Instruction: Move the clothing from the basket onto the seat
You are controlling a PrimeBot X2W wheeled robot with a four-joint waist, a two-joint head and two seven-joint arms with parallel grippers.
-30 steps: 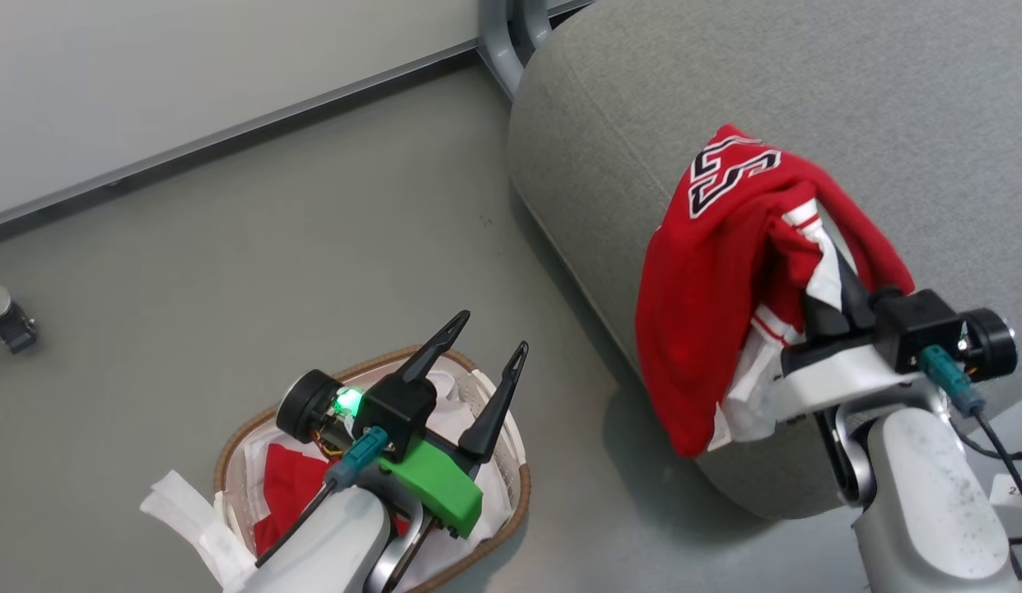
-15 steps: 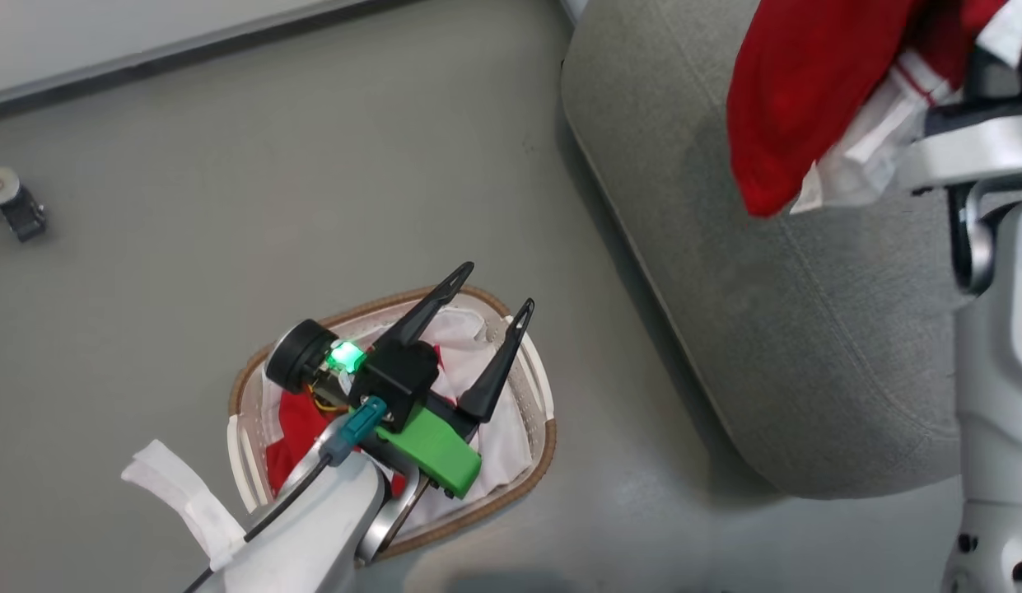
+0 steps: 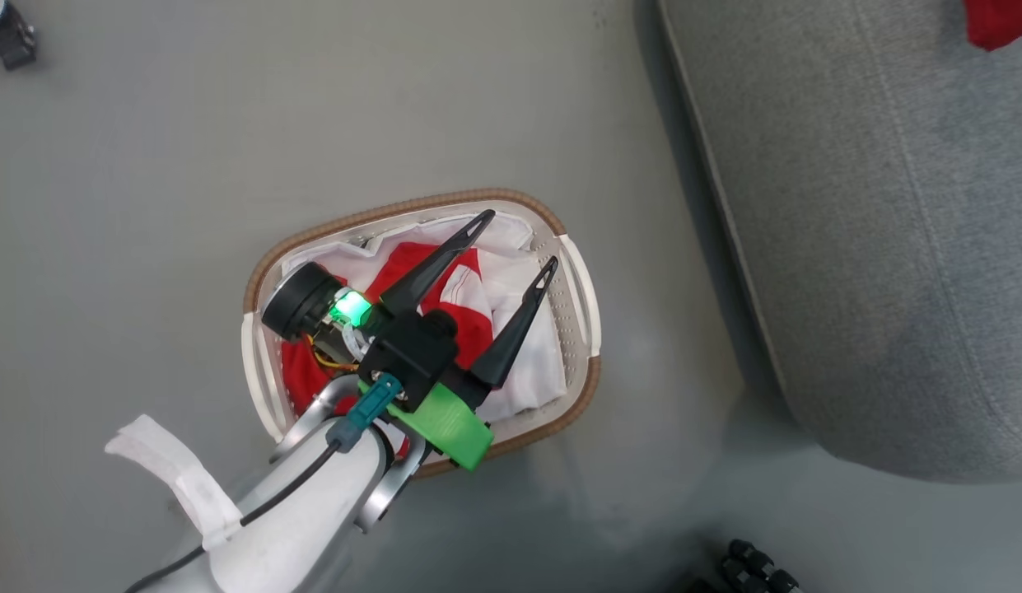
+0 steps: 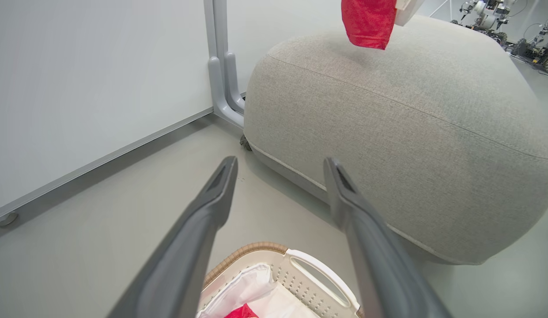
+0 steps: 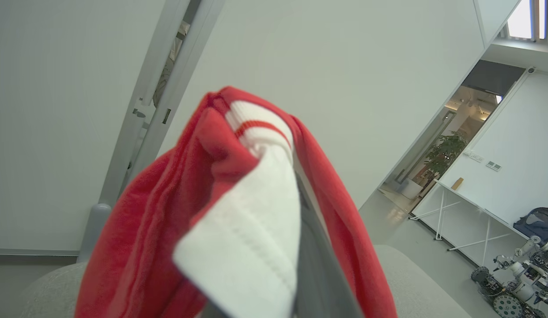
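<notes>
One red garment (image 3: 412, 257) with white panels lies crumpled in the basket (image 3: 395, 206), bedded on white cloth (image 3: 539, 375). The other garment (image 5: 168, 221) hangs bunched from the right gripper (image 5: 305, 229), whose fingers are pressed together on a fold of it, with red and white cloth draped down both sides. In the left wrist view a red corner of that piece dangles above the top of the seat (image 4: 388, 132), apparently clear of it, though the frame edge cuts it off and makes that uncertain. The basket stands on the floor (image 3: 148, 165) just beside the seat. The left gripper (image 3: 519, 240) hovers over the basket, fingers spread wide with nothing between them. The task looks about half done: one piece is held over the seat and not yet let go, and one is left to fetch. The next move calls for lowering the held piece onto the cushion and parting the fingers, then sinking the left gripper into the basket to pinch red cloth. How much of the basket garment lies under the gripper and white cloth cannot be made out.
</notes>
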